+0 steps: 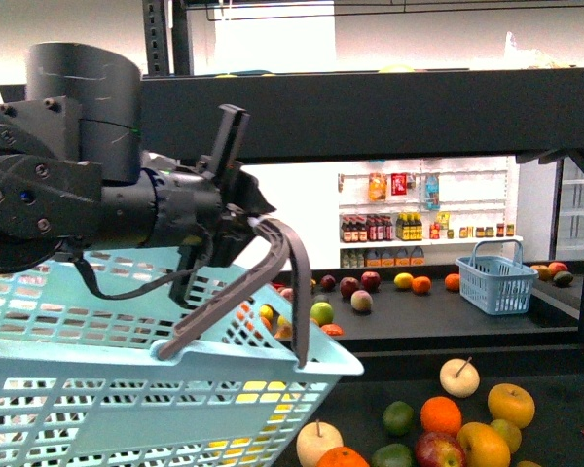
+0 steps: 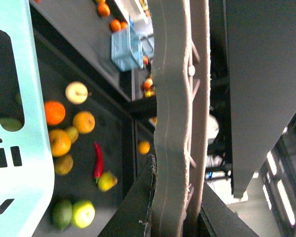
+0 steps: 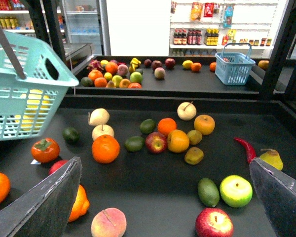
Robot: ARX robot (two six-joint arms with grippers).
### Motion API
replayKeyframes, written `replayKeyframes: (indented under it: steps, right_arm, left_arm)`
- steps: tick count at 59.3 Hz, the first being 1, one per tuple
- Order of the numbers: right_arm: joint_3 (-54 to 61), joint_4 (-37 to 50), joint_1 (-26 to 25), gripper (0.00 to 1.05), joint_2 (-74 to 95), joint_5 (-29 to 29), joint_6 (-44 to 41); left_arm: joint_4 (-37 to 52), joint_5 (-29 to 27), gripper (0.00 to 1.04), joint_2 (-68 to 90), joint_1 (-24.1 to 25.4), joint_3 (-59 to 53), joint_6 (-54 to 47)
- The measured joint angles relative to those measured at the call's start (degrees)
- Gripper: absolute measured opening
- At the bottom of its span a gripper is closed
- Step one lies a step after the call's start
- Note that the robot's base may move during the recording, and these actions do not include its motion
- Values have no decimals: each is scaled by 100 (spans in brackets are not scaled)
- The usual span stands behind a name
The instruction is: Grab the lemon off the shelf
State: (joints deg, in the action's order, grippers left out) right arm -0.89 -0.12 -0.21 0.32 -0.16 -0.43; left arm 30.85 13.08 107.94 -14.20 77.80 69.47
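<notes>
Left gripper (image 1: 243,209) pinches the basket handle (image 1: 273,268), while the spread right gripper (image 3: 164,165) faces the likely lemon (image 3: 195,137) ahead, front view's lower right.

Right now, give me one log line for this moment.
left gripper: shut on basket handle | right gripper: open above shelf fruit | lemon: not picked

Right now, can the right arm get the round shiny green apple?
Probably yes. The open right gripper hangs over the black shelf deck, and the green apple lies uncovered near it, nothing between.
</notes>
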Motion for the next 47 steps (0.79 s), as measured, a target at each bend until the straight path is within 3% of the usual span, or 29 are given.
replayKeyframes:
  steps: [7,15,47]
  right_arm:
    - [0,0,0,102,0,0,0]
    - [0,0,0,102,0,0,0]
    - [0,0,0,102,0,0,0]
  left_arm:
    - [656,-673,11,-131,535,-358,682]
    - [1226,-1027,11,-219,984,-708,1113]
    - [3617,-905,11,37,2586,-1239,2192]
